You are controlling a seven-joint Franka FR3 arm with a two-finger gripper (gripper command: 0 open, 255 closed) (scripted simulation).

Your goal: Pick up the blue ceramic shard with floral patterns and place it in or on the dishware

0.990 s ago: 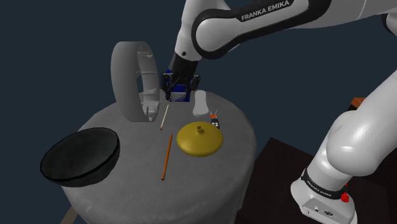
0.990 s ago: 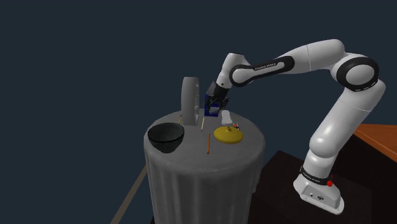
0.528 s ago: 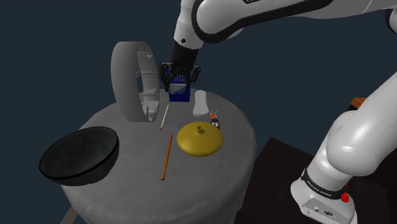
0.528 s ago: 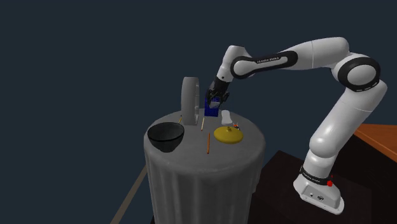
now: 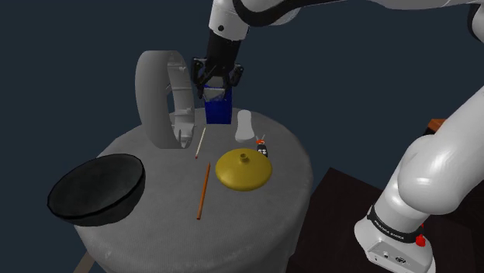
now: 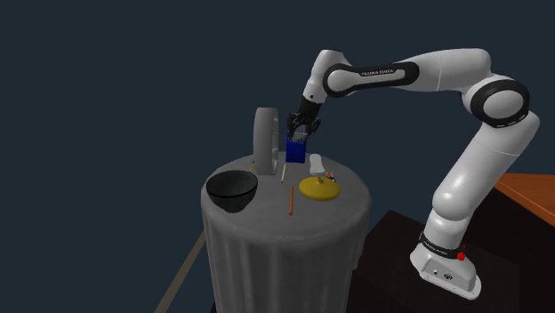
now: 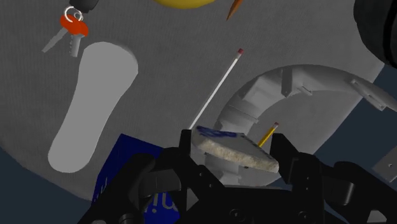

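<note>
Shoulder view: at upper centre the gripper (image 5: 218, 90) hangs over a blue box (image 5: 219, 112); the black bowl (image 5: 97, 188) sits at lower left.
Second exterior view: the gripper is just above the box, centre frame.
Wrist view: the fingers clasp the blue-topped shard (image 7: 235, 150) between them.

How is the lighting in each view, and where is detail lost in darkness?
Shoulder view: dim, the black bowl is nearly featureless inside. Second exterior view: dark all round, table softly lit. Wrist view: brightest, the shard in the claw reads plainly.
</note>
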